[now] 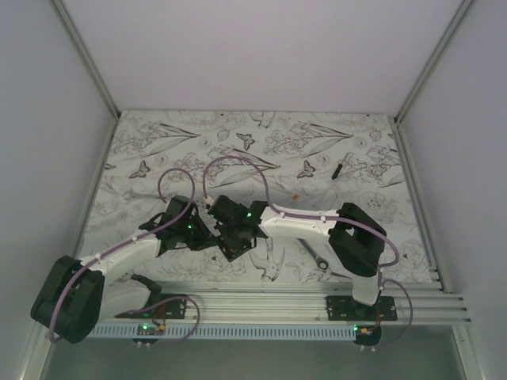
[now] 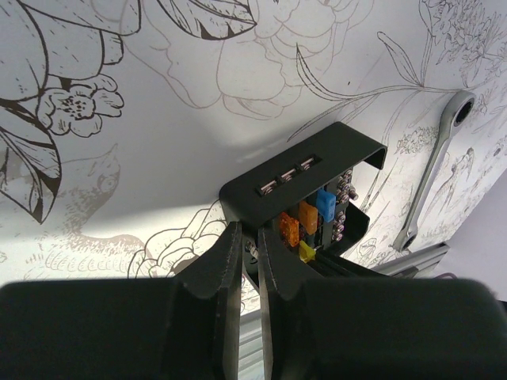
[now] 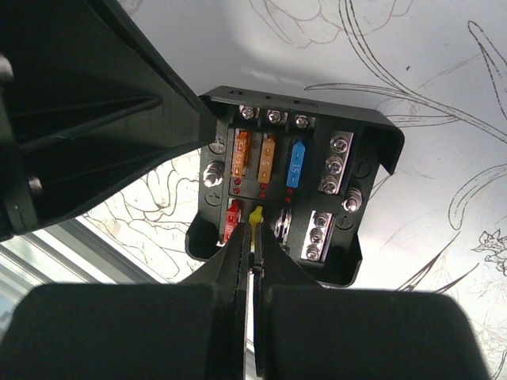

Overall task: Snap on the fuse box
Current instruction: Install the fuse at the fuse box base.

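Note:
The fuse box (image 3: pixel 293 186) is a small black square box lying open, with orange, blue, red and yellow fuses and silver screw terminals inside. It sits between the two grippers at the table's near middle (image 1: pixel 232 244). My left gripper (image 2: pixel 247 237) is shut on the box's near wall, with the box (image 2: pixel 305 182) just beyond its fingers. My right gripper (image 3: pixel 253 236) is shut on the yellow fuse (image 3: pixel 255 214) in the box's near row. In the top view, my left gripper (image 1: pixel 207 229) and right gripper (image 1: pixel 235 228) meet over the box.
A silver wrench (image 1: pixel 317 255) lies right of the box, under the right arm, and also shows in the left wrist view (image 2: pixel 436 166). A thin black stick (image 1: pixel 337 169) and a tiny orange piece (image 1: pixel 295 195) lie farther back. The metal rail (image 1: pixel 277 305) runs along the near edge.

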Tool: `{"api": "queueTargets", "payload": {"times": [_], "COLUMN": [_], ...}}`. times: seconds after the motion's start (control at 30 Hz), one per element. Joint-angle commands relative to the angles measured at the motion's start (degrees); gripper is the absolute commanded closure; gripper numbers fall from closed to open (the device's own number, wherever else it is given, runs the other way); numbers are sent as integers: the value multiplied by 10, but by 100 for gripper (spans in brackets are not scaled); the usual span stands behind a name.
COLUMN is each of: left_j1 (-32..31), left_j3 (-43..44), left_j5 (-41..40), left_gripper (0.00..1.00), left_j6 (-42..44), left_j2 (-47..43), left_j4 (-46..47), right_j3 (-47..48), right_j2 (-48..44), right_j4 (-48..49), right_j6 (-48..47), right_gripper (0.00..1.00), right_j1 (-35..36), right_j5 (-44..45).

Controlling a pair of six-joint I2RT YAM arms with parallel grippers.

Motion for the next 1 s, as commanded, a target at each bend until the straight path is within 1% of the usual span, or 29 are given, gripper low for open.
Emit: {"api": "queueTargets", "payload": {"times": [0.0,0.17,0.3,0.57,0.73,0.83,0.97], "left_j1": [-1,-1,0,5,5,5,5], "left_j3": [-7,-10,-10,-10,-7,-8,-10], "left_j5": [-12,-17,-19,-28,-22,-21,-25], "left_gripper": [100,100,100,100,100,100,100], "left_j6": [-4,-9,-10,-6,-6,-6,-5], "left_j2": [5,7,6,-1,1,-4,-8], "left_j4": [-8,-9,-10,-20,-20,-21,-20], "right_j3": [-71,-127,-146,-149,-114,-101,-119], "right_j2": [71,38,25,9,47,69,51], "right_j4": [-14,-16,-20,-28,-25,-28,-30], "right_j6": [-8,3,2,-20,-20,-9,-11], "right_gripper": [100,100,100,100,100,100,100], "right_j1": [5,20,24,28,25,8,12], "right_j5": [-6,-19,-27,-33,-23,-16,-28]}}
